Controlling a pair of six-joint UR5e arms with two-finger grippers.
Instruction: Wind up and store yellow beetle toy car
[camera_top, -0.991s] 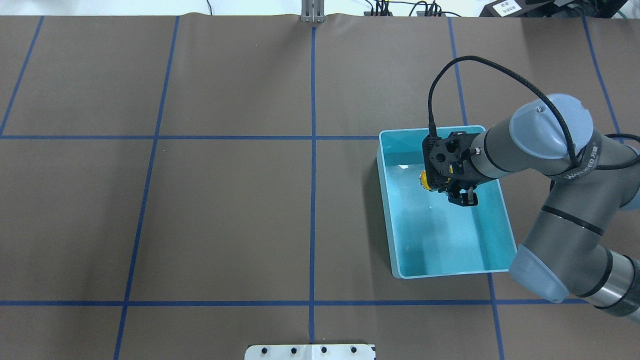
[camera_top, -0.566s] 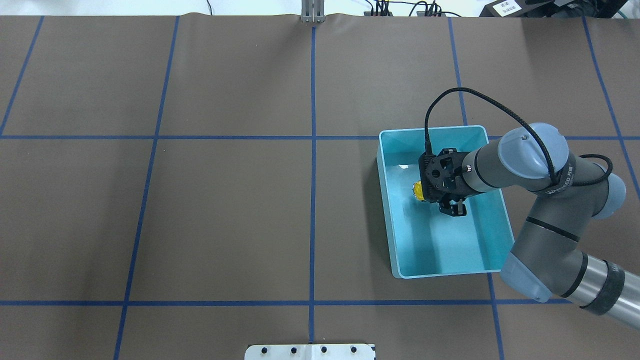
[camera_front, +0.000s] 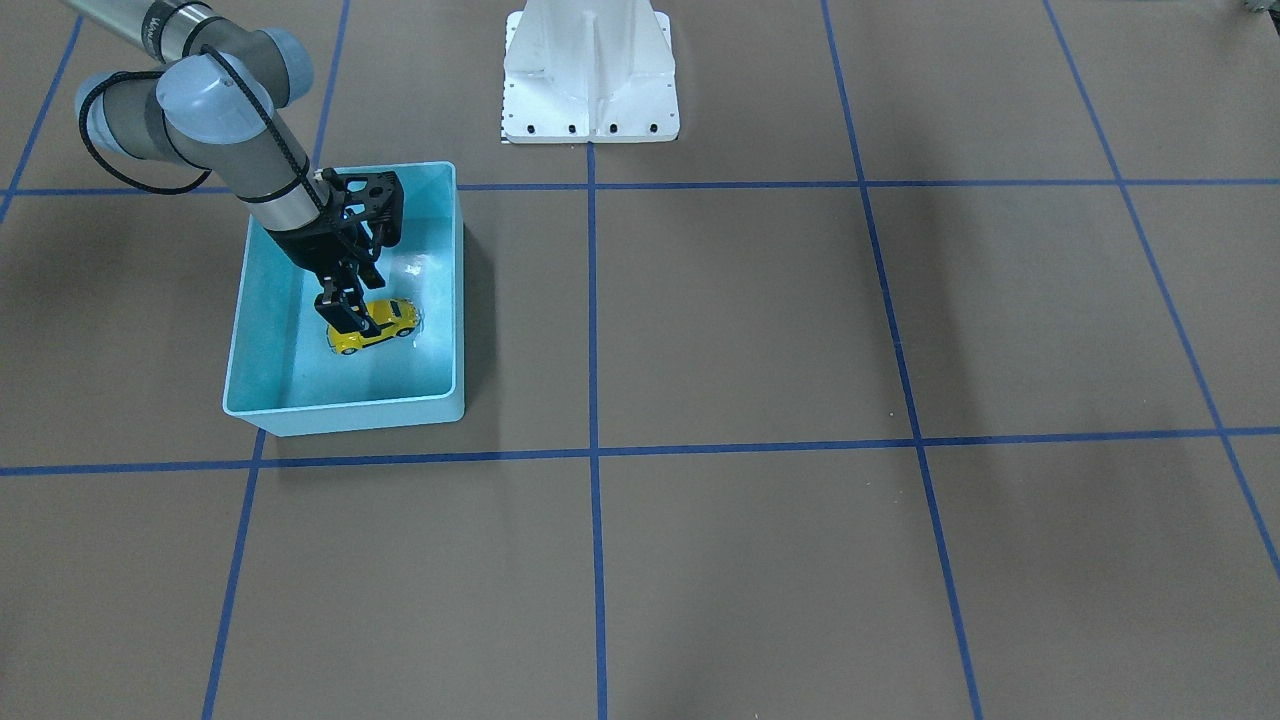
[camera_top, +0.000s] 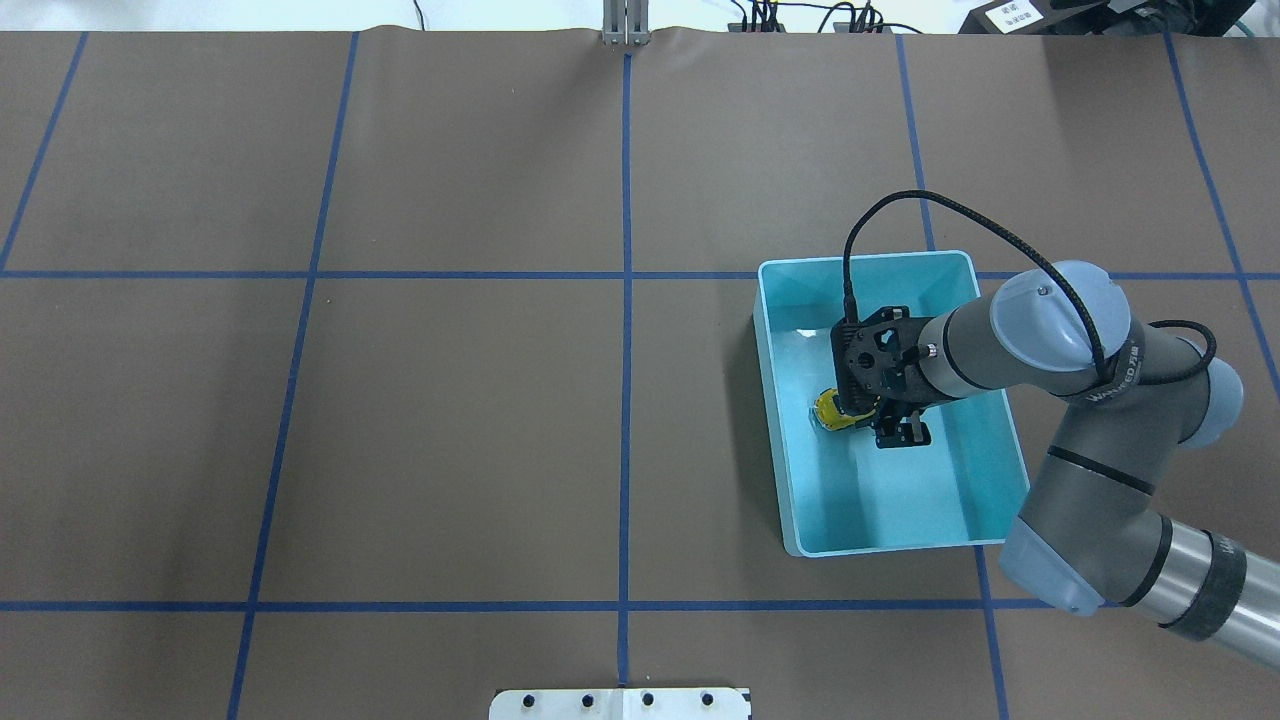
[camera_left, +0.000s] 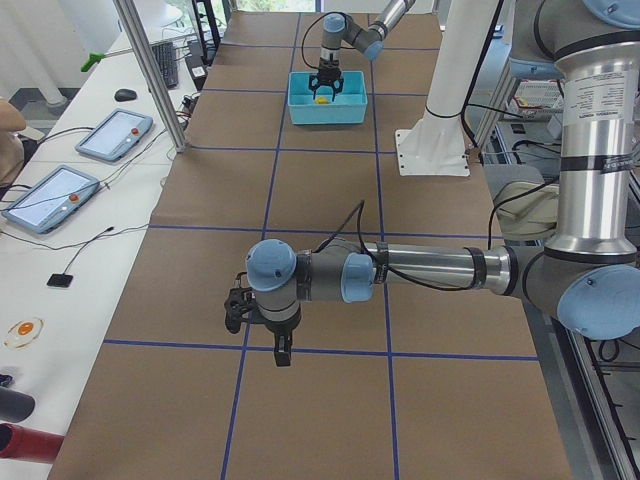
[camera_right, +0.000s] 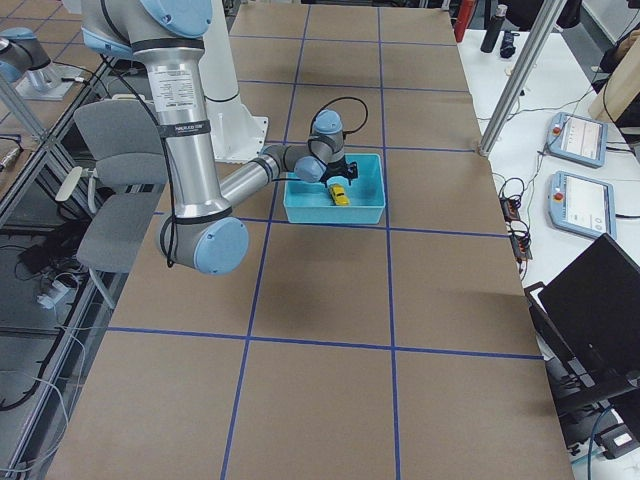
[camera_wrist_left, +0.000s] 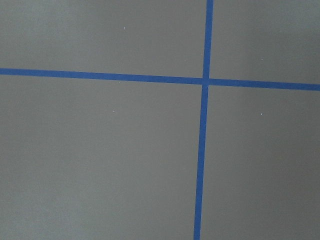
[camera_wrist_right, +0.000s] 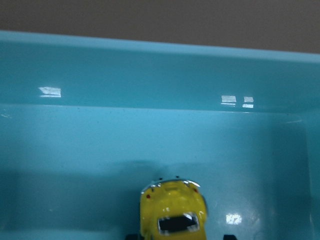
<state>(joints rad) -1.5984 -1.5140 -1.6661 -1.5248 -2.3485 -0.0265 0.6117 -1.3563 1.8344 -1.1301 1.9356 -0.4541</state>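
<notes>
Tabletop (camera_top: 450, 400): brown, blue tape grid; carries the bin.
Right arm (camera_top: 1090, 470): reaches down into the bin, kept low, probably so the car has no drop.
Light-blue bin (camera_front: 345, 415): open-topped; the storage place.
Left gripper (camera_left: 282, 355): hangs over bare tabletop well apart, seemingly parked out of the way; the jaws' opening cannot be told.
Right gripper (camera_front: 348, 320): jaws opening, apparently letting go of the car.
Yellow beetle toy car (camera_front: 385, 322): inside the bin, at its floor, near the middle.

You have one yellow beetle toy car (camera_front: 390, 320) and one light-blue bin (camera_front: 345, 415) to count. Two robot arms are in view, the right arm (camera_top: 1100, 470) and the left arm (camera_left: 430, 268). You can also count two tablets (camera_left: 112, 135) in the exterior left view.
</notes>
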